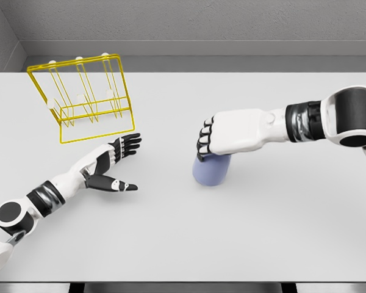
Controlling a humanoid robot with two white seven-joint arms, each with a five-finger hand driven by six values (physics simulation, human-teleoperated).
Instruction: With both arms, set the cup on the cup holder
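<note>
Right hand point(222, 139), reaching in from the right edge on its white arm, sits over the top of the pale blue cup point(211, 170) with its dark-tipped fingers point(204, 145) curled down over the cup's left rim. It appears to be gripping the cup, though the palm hides the actual contact, so the hold cannot be confirmed for certain. The cup stands on the white table point(262, 232) a little right of centre, its lower body showing below the hand.

Left hand point(113, 162) comes in from the near left corner and lies low over the table with fingers stretched out flat and the thumb splayed away to the near side, holding nothing. It is well apart from the cup, pointing toward it.

At the far left stands the yellow wire cup holder point(82, 97), a tilted frame with upright pegs tipped in white, resting on the table just beyond the left hand's fingertips.
</note>
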